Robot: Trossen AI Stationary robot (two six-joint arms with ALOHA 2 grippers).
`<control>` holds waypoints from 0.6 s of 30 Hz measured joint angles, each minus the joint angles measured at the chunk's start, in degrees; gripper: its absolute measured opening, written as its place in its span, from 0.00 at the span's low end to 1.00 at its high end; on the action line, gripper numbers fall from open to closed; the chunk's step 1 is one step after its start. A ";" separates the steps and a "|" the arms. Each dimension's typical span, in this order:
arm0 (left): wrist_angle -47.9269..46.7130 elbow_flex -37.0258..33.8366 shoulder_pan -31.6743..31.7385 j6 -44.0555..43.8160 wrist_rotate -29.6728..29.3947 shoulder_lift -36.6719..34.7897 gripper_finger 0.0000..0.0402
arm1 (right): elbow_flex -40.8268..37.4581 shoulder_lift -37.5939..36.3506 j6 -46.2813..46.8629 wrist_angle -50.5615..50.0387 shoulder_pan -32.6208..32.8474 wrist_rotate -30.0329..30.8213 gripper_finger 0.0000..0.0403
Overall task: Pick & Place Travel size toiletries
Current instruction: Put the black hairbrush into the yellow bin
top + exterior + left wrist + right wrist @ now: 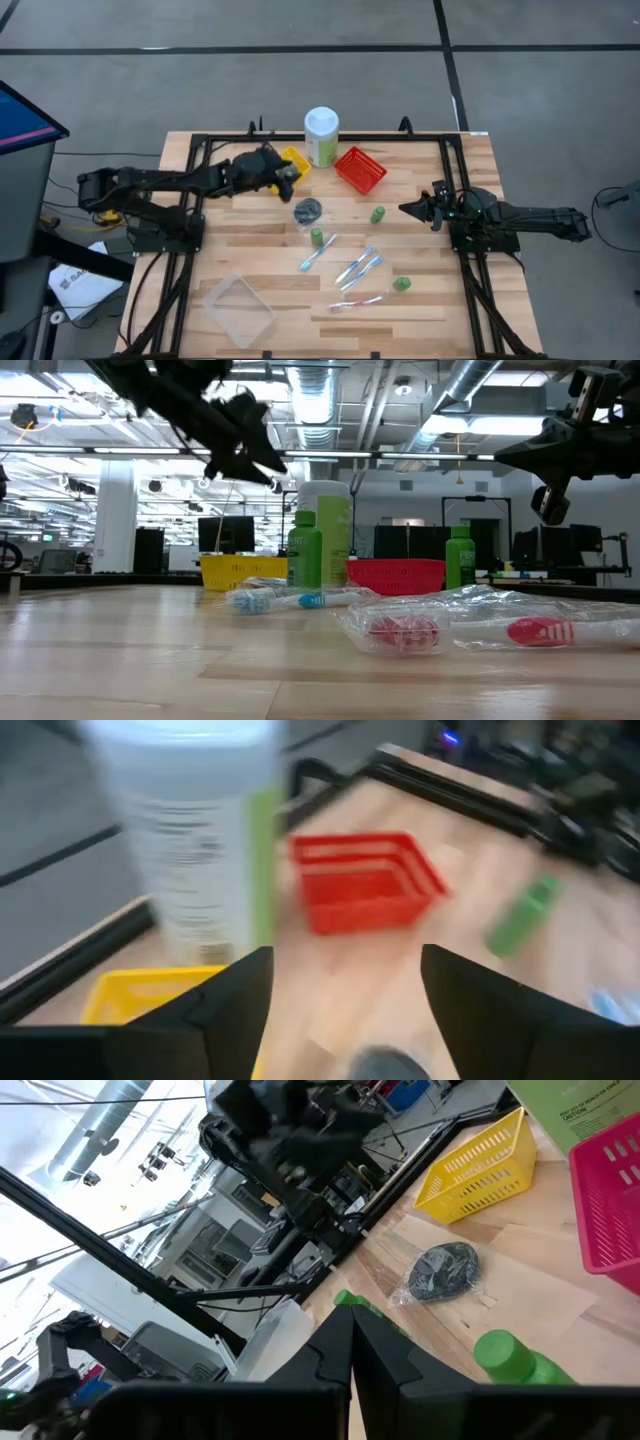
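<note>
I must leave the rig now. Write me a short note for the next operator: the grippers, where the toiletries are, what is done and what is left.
Left gripper: open, empty, above the yellow basket.
Right gripper: shut, empty, waiting at the table's right side.
Things: one dark plastic-wrapped item lies on the table near the yellow basket. Three green bottles and four toothbrush sticks are spread over the middle of the table.
Done: cannot tell whether anything is inside the yellow basket; the red basket is empty.
Left: every item listed is on the table, not placed.

Matt planked wooden table (420, 190), red plastic mesh basket (360, 170), glossy crinkled wrap on toothbrushes (480, 622)
</note>
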 joint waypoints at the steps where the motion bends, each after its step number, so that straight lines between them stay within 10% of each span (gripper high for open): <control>1: -0.72 0.00 -1.58 0.93 0.04 -0.37 0.65 | 0.00 0.00 -0.02 0.00 0.00 -0.02 0.00; 18: -3.13 -12.00 -14.43 -24.17 -9.07 3.41 0.66 | 0.01 0.00 -0.09 -0.01 0.03 -0.01 0.00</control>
